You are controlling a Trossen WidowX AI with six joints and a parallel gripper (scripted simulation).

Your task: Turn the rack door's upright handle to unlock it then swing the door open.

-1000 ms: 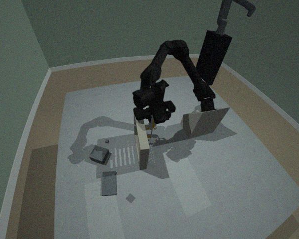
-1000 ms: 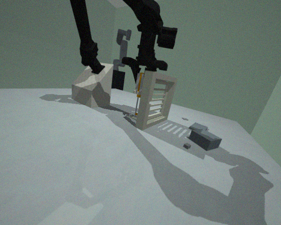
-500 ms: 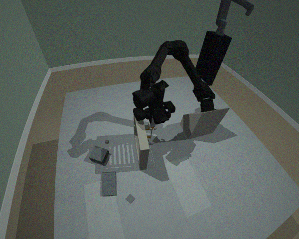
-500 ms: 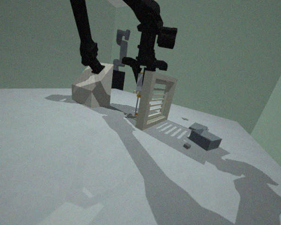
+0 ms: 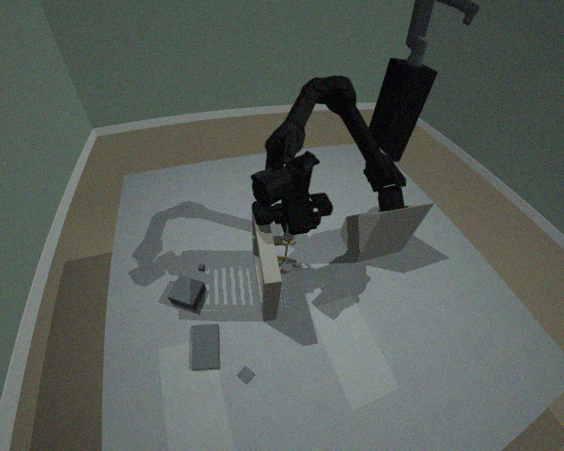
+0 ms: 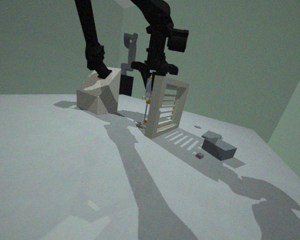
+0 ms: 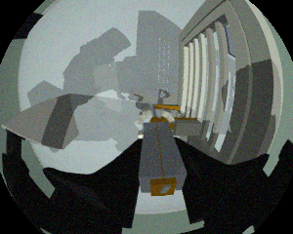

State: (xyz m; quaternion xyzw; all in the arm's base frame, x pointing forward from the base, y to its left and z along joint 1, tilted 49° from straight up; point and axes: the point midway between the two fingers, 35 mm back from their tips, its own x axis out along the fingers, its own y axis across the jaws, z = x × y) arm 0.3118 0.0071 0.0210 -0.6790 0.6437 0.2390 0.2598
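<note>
The beige upright frame with slats stands on the table. I cannot tell the door apart from the frame, nor how far open it is. The upright handle has grey halves pressed together along a thin orange line, with orange parts on the rod below. My gripper points down beside the frame and is shut on the handle. In the top view the wrist hides the upper handle. The handle's turn angle is hard to tell.
A pale angular block stands under the arm's base. A dark grey box, a flatter box, a small cube and a flat tile lie beyond the frame.
</note>
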